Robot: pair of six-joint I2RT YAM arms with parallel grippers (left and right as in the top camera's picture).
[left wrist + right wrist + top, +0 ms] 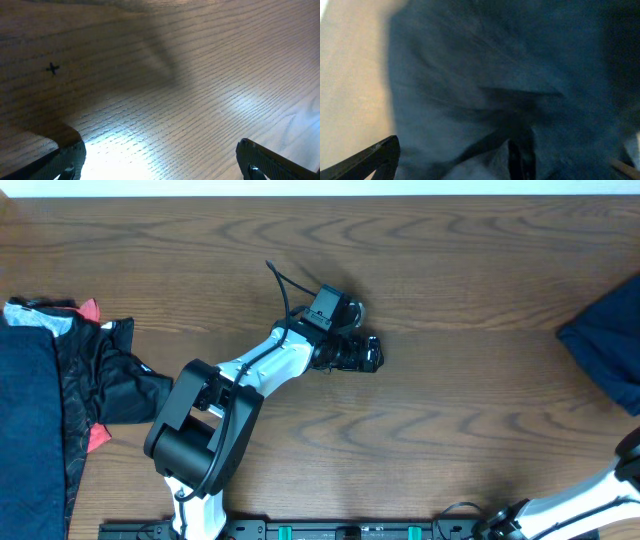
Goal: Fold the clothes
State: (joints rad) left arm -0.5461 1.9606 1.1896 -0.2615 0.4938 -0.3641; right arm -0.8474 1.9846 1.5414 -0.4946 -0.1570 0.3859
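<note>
Item 1, bench [450,270]: brown wood grain, carrying everything I list here.

Item 2, left arm [270,365]: reaches from the bench's near edge up to its middle. The left claw [365,355] hangs over bare wood. In my left wrist view its fingers [65,160] stand wide apart at the frame's two lower corners, with nothing between them but bench.

Item 3, clothes, left lot: a navy garment [30,420] lies at the bench's left edge. A crumpled black garment [110,380] with red and white trim lies against its inner side.

Item 4, clothes, right lot: a dark blue garment [610,345] lies bunched at the bench's right edge, partly out of frame.

Item 5, right arm [590,502]: shows at the bench's near right corner. The right claw [500,165] is close over blue cloth, which fills my right wrist view. I see one finger [372,159] clearly, but the claw is spread, not gripping.
</note>
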